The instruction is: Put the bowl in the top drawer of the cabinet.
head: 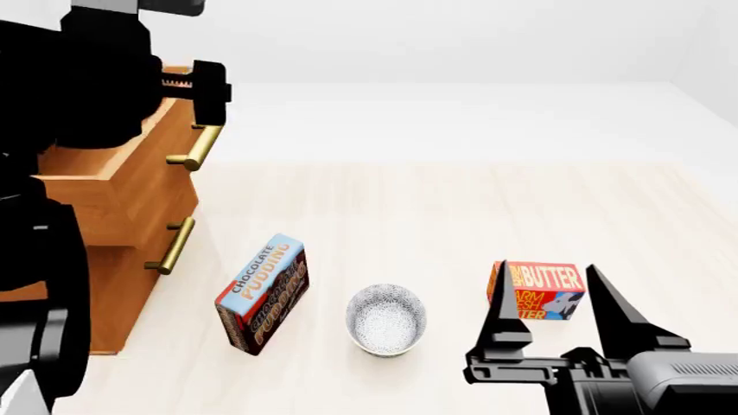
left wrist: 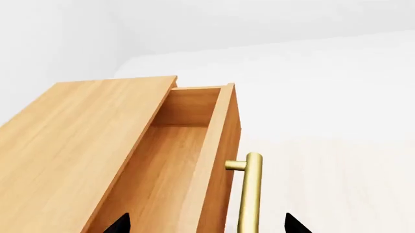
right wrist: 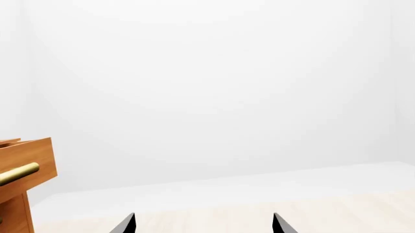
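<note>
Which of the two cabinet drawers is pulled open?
The top drawer: its front juts out past the lower drawer, which sits flush in the cabinet.

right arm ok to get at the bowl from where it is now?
Probably yes. The right gripper has its jaws open and empty, well above the table, to the right of the bowl. The butter box sits behind it, not between the two, and the pudding box lies on the bowl's far side.

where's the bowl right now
In the head view the bowl sits on the floor, between the chocolate pudding box and the butter box.
</note>
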Available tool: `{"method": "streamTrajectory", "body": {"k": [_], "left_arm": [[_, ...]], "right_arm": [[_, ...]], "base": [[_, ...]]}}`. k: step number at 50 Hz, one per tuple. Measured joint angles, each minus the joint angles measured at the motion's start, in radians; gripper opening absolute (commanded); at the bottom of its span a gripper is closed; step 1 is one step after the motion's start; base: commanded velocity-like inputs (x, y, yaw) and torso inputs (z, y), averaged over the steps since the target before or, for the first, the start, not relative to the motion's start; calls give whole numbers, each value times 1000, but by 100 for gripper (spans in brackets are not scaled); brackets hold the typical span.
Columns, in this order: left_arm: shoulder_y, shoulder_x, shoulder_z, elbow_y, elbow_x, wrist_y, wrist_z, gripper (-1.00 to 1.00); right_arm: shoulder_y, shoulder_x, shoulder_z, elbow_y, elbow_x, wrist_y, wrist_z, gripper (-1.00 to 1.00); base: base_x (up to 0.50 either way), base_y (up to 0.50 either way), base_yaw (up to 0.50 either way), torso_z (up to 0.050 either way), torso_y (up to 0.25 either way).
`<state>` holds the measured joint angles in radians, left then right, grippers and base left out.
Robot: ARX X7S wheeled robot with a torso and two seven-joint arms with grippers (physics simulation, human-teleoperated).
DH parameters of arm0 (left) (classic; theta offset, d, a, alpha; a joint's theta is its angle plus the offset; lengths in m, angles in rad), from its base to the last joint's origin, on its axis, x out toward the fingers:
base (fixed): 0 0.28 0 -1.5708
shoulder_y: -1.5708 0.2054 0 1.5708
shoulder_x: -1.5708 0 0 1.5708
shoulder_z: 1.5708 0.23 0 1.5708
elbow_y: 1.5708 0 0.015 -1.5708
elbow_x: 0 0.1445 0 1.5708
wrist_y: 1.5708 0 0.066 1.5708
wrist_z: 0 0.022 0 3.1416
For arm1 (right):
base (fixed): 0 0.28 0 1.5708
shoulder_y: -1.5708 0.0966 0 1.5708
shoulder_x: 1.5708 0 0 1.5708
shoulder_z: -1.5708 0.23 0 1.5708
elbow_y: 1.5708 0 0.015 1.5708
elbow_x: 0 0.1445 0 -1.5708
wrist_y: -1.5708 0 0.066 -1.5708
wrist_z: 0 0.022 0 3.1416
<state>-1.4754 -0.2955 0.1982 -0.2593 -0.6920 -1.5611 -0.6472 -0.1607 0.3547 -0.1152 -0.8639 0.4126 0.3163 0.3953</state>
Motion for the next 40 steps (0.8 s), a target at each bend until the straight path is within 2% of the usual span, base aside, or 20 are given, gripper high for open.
{"method": "streamTrajectory", "body": {"k": [11,17,28,40], "left_arm": [[-32,-57,91,-100,-300,-3,-145,100],[-50,-85,157,-140,-406,12,-192,100],[-81,-127,238,-176,-455,66,-237,100],[-80,-153,269,-185,-467,108,-258,100]], "right_arm": [[-10,6,1,-3,4,-10,7,100],[-16,8,5,0,9,-20,8,100],[-20,12,10,11,18,-36,9,100],[-25,20,14,7,25,-40,17,100]], "base": [[0,0,0,0,0],[0,0,0,0,0],[0,0,0,0,0],[0,0,0,0,0]]}}
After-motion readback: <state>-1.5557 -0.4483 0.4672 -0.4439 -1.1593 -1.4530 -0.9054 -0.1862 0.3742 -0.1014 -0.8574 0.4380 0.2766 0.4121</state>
